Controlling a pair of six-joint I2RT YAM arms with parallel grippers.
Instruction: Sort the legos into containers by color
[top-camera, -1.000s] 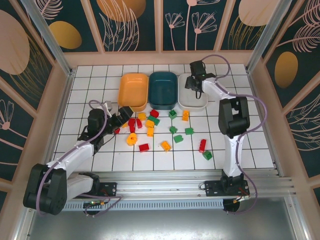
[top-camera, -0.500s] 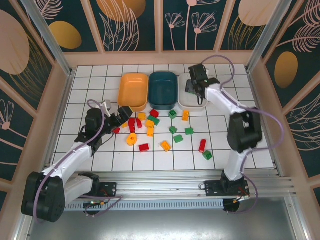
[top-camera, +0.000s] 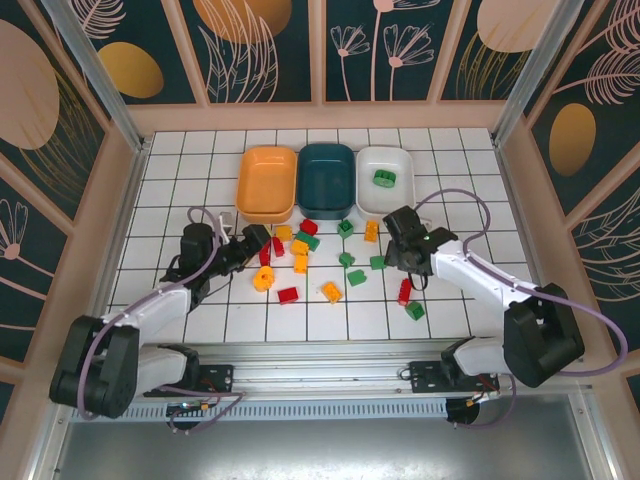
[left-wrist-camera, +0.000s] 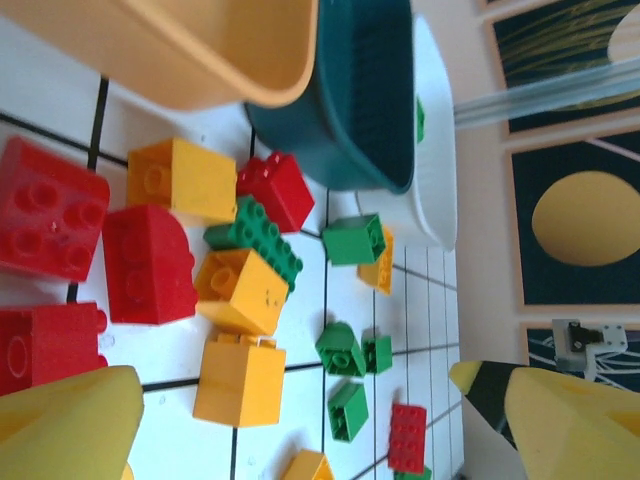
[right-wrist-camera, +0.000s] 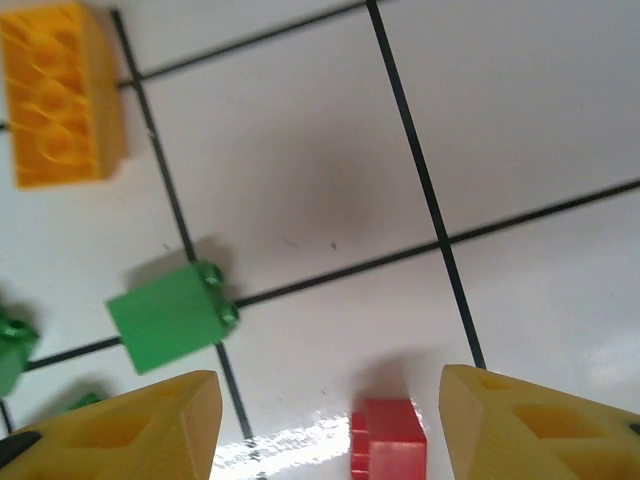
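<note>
Three bowls are lined up beyond the scattered bricks (top-camera: 331, 291): an orange bowl (top-camera: 266, 185), a teal bowl (top-camera: 327, 180) and a white bowl (top-camera: 385, 202), the last already holding one green brick (top-camera: 384, 178). Both grippers are shown open. The left gripper (left-wrist-camera: 290, 400) faces a tight red, orange and green cluster (left-wrist-camera: 240, 290), where two colours could be pinched together, and the right gripper (right-wrist-camera: 325, 385) is poised above a red brick (right-wrist-camera: 388, 440), which could be knocked aside if approached off-centre.

- White tubular links, black joints, lilac cable on the left arm (top-camera: 150, 305).
- Same on the right arm (top-camera: 480, 278).
- Yellow wedge fingers (left-wrist-camera: 70, 420) on left hand (left-wrist-camera: 295, 385), right hand (right-wrist-camera: 330, 385).
</note>
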